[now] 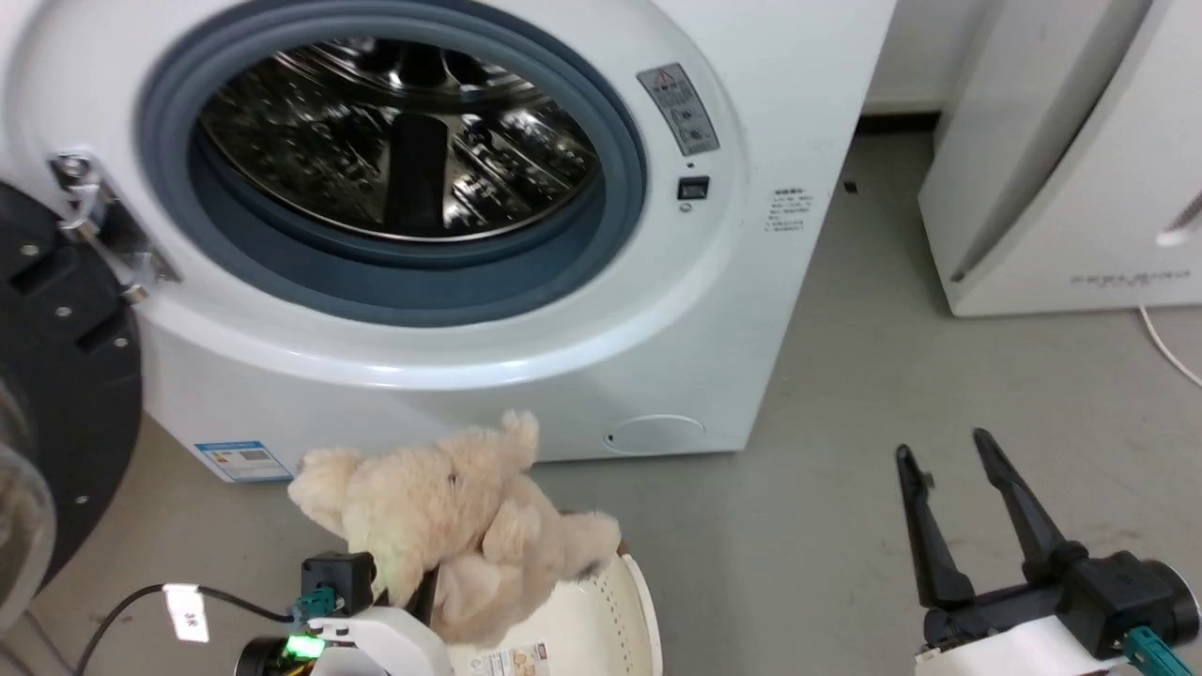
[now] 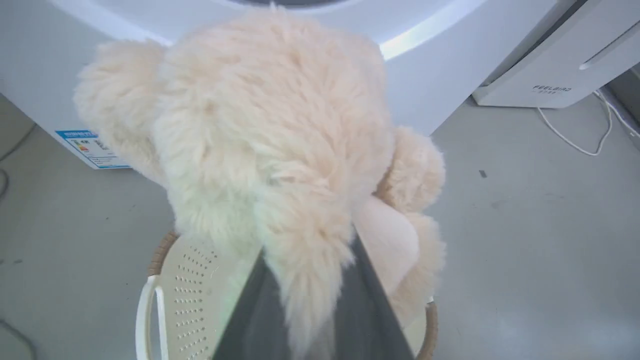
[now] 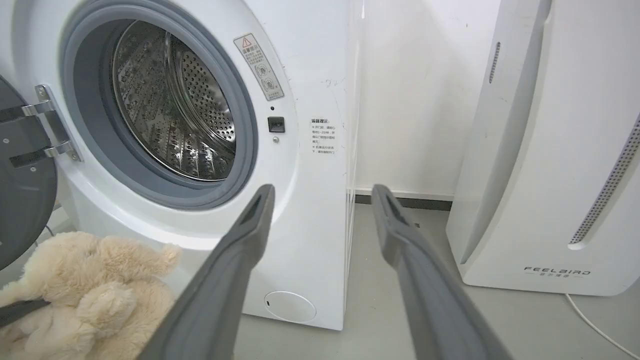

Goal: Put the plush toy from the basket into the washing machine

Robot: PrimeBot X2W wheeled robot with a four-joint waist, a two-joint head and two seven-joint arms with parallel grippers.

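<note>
The left gripper (image 2: 308, 245) has its jaws clamped on the plush toy (image 1: 451, 512), the dark fingers (image 2: 370, 300) sunk into the cream fur on both sides. The toy is held over the far end of the basket (image 1: 615, 610), which stands on the grey floor (image 1: 892, 376) near the robot. The toy is close in front of the lower panel of the washing machine (image 1: 657, 310), below the porthole and not inside it. The machine's black-rimmed door (image 1: 56, 376) is swung open to the left, baring the grey seal and the steel drum (image 1: 404, 141). The right gripper (image 1: 942, 446) hangs over bare floor at the near right, jaws apart and holding nothing. A white FEELBIRD appliance (image 1: 1061, 188) stands at the far right
</note>
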